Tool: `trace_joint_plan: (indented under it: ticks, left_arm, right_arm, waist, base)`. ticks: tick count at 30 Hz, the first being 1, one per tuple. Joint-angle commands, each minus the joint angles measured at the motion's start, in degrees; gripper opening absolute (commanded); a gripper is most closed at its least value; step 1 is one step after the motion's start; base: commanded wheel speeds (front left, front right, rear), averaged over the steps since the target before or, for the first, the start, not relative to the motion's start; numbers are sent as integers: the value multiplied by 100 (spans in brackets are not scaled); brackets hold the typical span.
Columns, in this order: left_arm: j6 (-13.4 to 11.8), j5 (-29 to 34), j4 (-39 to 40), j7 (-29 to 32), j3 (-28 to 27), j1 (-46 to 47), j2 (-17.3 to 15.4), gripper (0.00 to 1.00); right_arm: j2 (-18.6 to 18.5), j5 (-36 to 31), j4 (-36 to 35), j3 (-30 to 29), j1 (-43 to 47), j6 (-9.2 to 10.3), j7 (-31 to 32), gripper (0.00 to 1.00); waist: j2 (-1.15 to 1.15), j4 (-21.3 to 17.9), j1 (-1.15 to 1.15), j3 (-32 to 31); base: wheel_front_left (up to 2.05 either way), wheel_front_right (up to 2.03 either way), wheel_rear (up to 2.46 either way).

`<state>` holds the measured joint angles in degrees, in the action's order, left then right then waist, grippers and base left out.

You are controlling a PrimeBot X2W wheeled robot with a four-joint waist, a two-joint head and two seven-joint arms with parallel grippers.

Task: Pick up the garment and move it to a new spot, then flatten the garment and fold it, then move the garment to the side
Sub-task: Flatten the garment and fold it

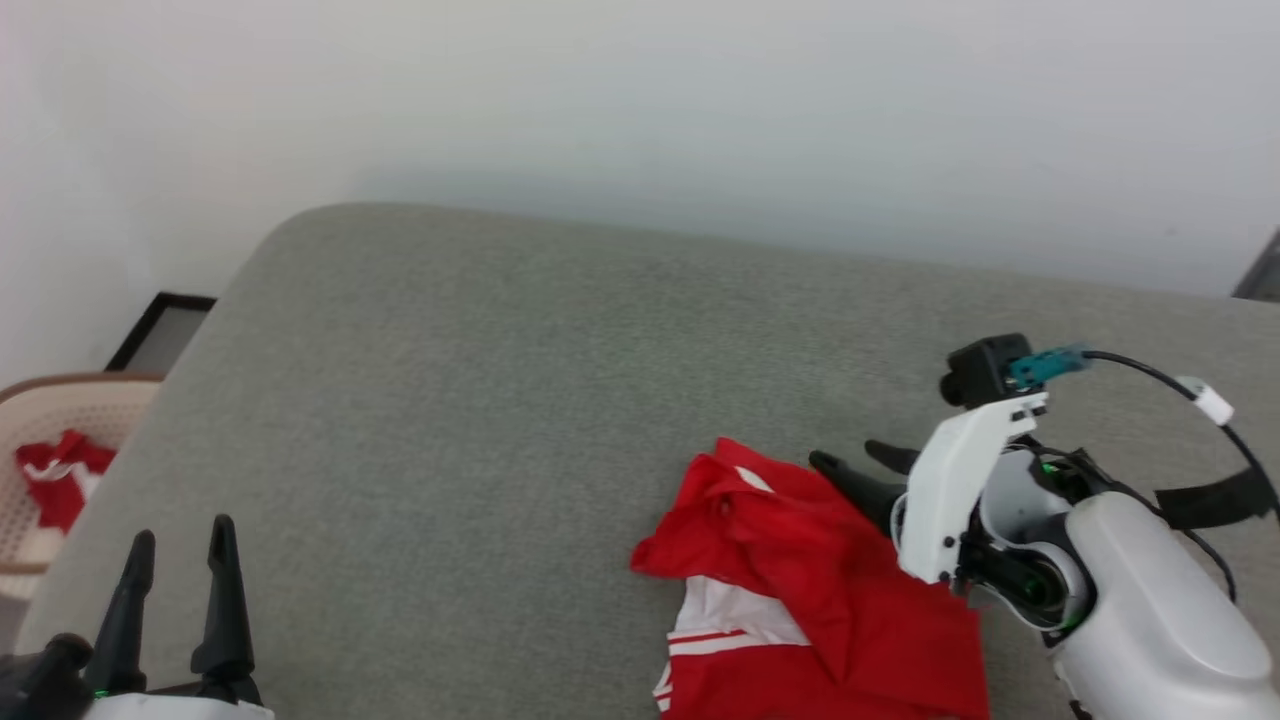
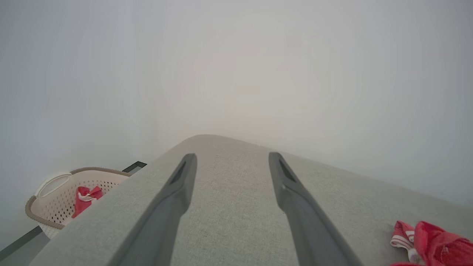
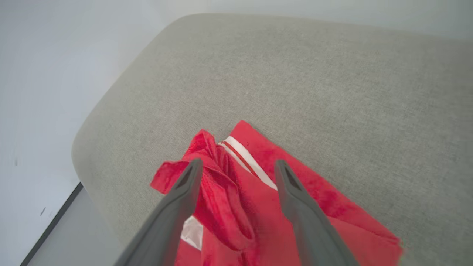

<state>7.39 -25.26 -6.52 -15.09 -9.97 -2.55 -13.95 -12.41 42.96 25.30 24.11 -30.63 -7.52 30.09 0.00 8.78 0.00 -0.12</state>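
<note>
Grey woven upholstery covers a broad cushion with rounded corners, set against a plain pale wall. A perforated laundry basket stands off its left side with another red cloth inside.

On the near right part of the cushion lies the garment, a red T-shirt, crumpled and running out of the head view's near edge. One white sleeve with red stripes is tucked partly beneath the body.

The right gripper hangs well above the shirt's far end. Its fingers are spread wide and hold nothing, and they are in the air above the red fabric. They do not touch the cloth. The left gripper waits at the near left, well apart from the shirt, fingers likewise apart and empty.

The main risk is that closing on a raised ridge would pinch several layers at once, so the shirt would lift as a bundle and refuse to spread flat. A low sideways move could also snag a fold and drag the shirt towards the near edge. With one arm so far off, any spreading would be lopsided.
</note>
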Motion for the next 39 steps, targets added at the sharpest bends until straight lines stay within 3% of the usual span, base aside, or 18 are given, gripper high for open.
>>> trace_joint_plan:
  ticks: [1,14,24,30,39]
  left_arm:
    - [11,-2,24,-3,-11,-47,-13,100]
    - [12,18,55,-3,-78,-101,-110,100]
    - [12,94,-84,-3,-95,-235,-232,100]
    - [12,31,-141,-4,-93,-310,-269,100]
    - [12,-92,-212,-4,-16,-447,-325,100]
  right_arm:
    - [-78,31,-140,-73,97,9,-104,100]
    - [-616,-54,-950,-878,859,8,-748,100]
    - [-1063,-399,-1218,-1338,1523,9,-1901,100]
    - [-1292,-583,-1164,-1441,1873,9,-2666,100]
    - [-1276,-704,-1021,-1601,2330,9,-3273,100]
  waist:
    - [0,-231,0,-57]
    - [0,-925,0,-98]
    - [0,-1382,0,-159]
    - [0,-1499,0,-210]
    - [0,-1506,0,-274]
  base:
    - [0,0,0]
    - [0,0,0]
    - [0,0,0]
    - [0,0,0]
    - [0,0,0]
